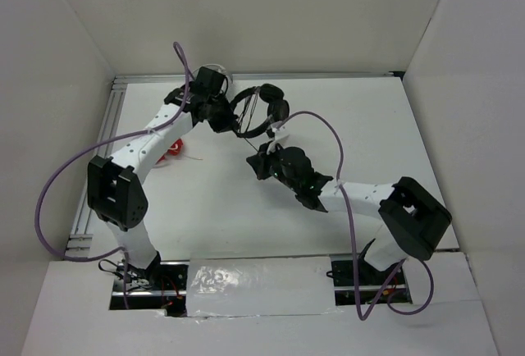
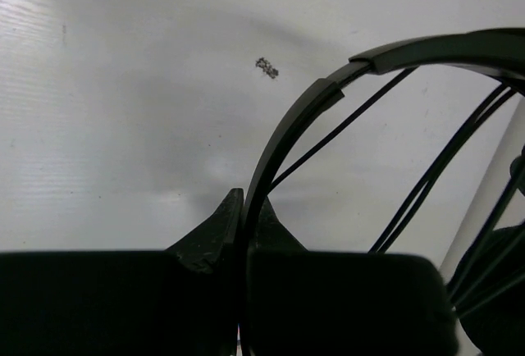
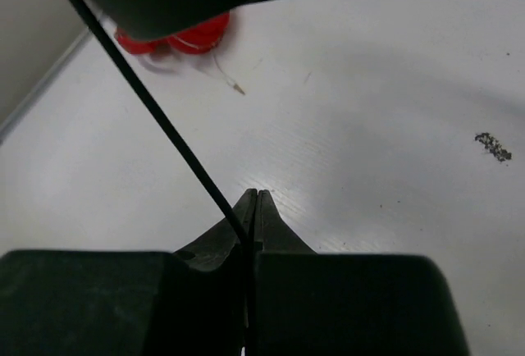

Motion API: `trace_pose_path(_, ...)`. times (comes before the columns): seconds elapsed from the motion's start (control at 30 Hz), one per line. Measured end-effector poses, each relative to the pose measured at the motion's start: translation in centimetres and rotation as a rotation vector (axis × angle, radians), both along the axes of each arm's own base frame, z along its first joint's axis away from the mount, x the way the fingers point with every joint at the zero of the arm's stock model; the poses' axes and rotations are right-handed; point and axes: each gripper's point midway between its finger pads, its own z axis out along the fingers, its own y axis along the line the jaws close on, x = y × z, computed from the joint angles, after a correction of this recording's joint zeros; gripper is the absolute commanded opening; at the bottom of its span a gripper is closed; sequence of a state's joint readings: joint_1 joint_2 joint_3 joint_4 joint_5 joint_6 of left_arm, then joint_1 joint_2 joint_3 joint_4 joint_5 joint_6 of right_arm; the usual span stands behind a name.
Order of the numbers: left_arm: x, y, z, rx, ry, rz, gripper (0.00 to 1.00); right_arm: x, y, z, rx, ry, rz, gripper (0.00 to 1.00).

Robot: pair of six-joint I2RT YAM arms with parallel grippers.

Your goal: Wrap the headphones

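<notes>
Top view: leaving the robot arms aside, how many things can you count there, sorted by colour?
Black: 1, the headphones, with the headband pinched in the left claw and the cord pinched in the right claw.
Red: 1, a small red item with a thin white wire.
White: 1, a round item at the back, behind the left claw.
Total: 3.

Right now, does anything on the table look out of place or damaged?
Only minor things: a small dark smudge marks the white table, and a red item with a thin white wire lies loose toward the left side.
</notes>
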State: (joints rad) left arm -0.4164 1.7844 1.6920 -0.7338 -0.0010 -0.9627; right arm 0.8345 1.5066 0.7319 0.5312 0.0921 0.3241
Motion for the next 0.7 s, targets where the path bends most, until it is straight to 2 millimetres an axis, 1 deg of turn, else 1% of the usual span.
trace_pose_path(0.1, -0.8, -0.6, 0.3, -0.048, -0.034, -0.068, 0.00, 0.3, -0.9, 1.0, 0.083, -0.028, -0.015, 0.00)
trace_pose_path(0.17, -1.4, -1.1, 0.6, -0.097, -0.057, -0.113, 0.00, 0.9, -1.5, 2.2, 0.150, -0.052, -0.016, 0.00)
trace_pose_path(0.23, -1.7, -1.5, 1.1, -0.144, -0.085, -0.153, 0.00, 0.9, -1.7, 3.4, 0.216, -0.073, 0.010, 0.00)
trace_pose_path(0.3, -1.8, -1.8, 1.6, -0.183, -0.116, -0.186, 0.00, 0.5, -1.6, 4.1, 0.254, -0.081, 0.047, 0.00)
trace_pose_path(0.43, -1.8, -2.2, 2.6, -0.219, -0.172, -0.243, 0.00, 0.1, -1.4, 4.6, 0.277, -0.088, 0.108, 0.01)
trace_pose_path(0.5, -1.5, -2.3, 3.0, -0.230, -0.201, -0.268, 0.00, 0.2, -1.7, 4.9, 0.286, -0.089, 0.131, 0.03)
trace_pose_path(0.53, -1.4, -2.4, 3.1, -0.236, -0.209, -0.279, 0.00, 0.2, -1.8, 5.0, 0.294, -0.086, 0.157, 0.05)
trace_pose_path(0.7, -1.4, -2.9, 3.6, -0.257, -0.263, -0.357, 0.00, 0.2, -3.4, 5.4, 0.323, -0.060, 0.261, 0.10)
